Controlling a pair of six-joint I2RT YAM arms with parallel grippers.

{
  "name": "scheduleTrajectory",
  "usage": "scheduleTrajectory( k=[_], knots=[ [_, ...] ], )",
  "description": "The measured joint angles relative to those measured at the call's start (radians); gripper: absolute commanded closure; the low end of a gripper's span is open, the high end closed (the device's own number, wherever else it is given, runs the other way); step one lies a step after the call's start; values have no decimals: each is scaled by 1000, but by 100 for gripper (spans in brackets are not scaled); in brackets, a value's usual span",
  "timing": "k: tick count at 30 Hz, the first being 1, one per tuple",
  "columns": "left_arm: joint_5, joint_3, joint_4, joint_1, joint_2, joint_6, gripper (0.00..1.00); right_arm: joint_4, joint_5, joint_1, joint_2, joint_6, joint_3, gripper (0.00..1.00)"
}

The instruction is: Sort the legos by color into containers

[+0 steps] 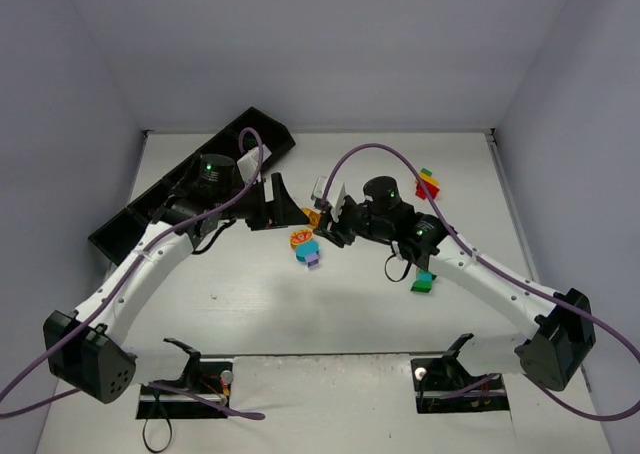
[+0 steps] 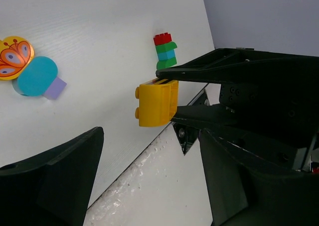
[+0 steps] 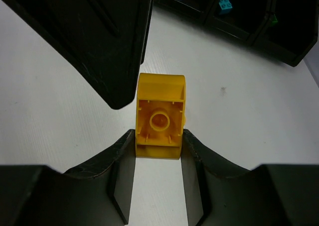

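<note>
Right gripper [image 3: 159,139]: you see it pinching the yellow brick [image 3: 160,94] by its two sides.
Yellow brick: hollow underside faces your right wrist camera; one end rounded; near the middle of the table [image 1: 250,304].
Left gripper [image 2: 149,186]: spread wide, just beside the brick.

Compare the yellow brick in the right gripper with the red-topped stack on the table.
The yellow brick is single and one colour; the stack joins red, green and teal bricks. The yellow brick is clamped in the right gripper; the stack sits free on the table. Both are studded plastic.
</note>
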Motion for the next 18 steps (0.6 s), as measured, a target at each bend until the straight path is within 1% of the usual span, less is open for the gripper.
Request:
scheduleTrajectory(
  k=[4, 6, 8, 11, 12, 13, 18],
  knots=[
    [-19, 10, 0, -18, 29, 2, 30, 0, 0, 5, 0, 7, 0, 99],
    [-26, 22, 1, -24, 43, 5, 35, 0, 0, 6, 0, 8, 0, 99],
    [-32, 36, 3, -29, 58, 11, 38, 0, 0, 6, -2, 10, -1, 99],
    [-42, 53, 6, -36, 77, 17, 45, -1, 0, 7, -7, 10, -1, 99],
    [-44, 56, 11, -39, 83, 18, 50, -1, 0, 7, -8, 10, -1, 99],
    [-45, 58, 13, -43, 89, 19, 52, -1, -1, 7, -9, 10, -1, 99],
    [-48, 60, 25, -66, 121, 21, 52, -1, -1, 7, -10, 10, -1, 98]
  ],
)
